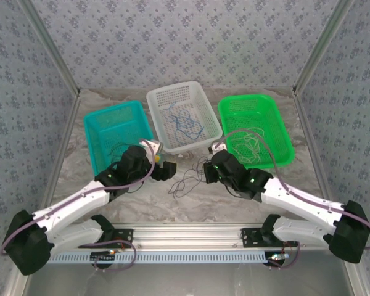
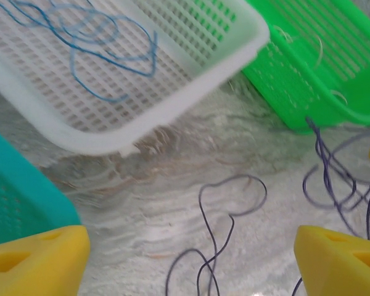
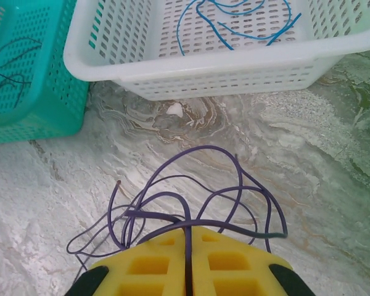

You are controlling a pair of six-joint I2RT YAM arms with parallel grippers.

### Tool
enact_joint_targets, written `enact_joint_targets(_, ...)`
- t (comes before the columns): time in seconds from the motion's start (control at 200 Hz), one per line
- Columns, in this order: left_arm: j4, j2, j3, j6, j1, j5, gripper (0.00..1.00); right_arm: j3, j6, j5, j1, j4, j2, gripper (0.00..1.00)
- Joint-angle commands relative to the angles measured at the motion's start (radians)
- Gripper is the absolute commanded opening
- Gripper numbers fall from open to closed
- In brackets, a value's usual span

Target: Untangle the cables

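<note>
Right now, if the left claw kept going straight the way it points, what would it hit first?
Most likely the dark purple cable looping on the table just ahead of the open left gripper; past that, the white basket. Depth is unclear.

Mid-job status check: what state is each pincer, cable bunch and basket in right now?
left pincer: open, holding nothing.
right pincer: shut on purple cable tangle.
purple cable tangle: looped on the table, one strand pinched.
blue cables: loose in the white basket.
pale cables: curled in the green basket.
dark cable: lying in the teal basket.
</note>
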Motion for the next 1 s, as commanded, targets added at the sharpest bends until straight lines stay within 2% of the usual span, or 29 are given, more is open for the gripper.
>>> enact_joint_targets(0.0,0.039,0.025,-0.006,0.019,-0.039,0.084,0.83,-0.044,-0.017,-0.077,-0.013,0.036,-0.051,0.12)
enact_joint_targets(0.225,0.282,0.118,-0.031,-0.083,-0.076,0.151,0.81,-0.092,-0.038,-0.112,-0.016,0.108,-0.132,0.13)
enact_joint_targets(0.47,0.365,0.220,-0.013,-0.150,-0.092,0.176,0.80,-0.142,-0.028,-0.103,-0.015,0.163,-0.189,0.13)
enact_joint_targets(0.695,0.473,0.226,-0.032,-0.221,-0.101,0.169,0.79,-0.158,-0.031,-0.088,-0.015,0.174,-0.201,0.13)
enact_joint_targets(0.839,0.487,0.234,-0.030,-0.243,-0.105,0.174,0.78,-0.162,-0.031,-0.085,-0.012,0.194,-0.200,0.13)
enact_joint_targets(0.899,0.494,0.244,-0.026,-0.247,-0.111,0.179,0.76,-0.161,-0.032,-0.084,-0.011,0.200,-0.199,0.13)
enact_joint_targets(0.994,0.495,0.263,-0.015,-0.251,-0.116,0.181,0.66,-0.160,-0.033,-0.084,-0.011,0.207,-0.200,0.13)
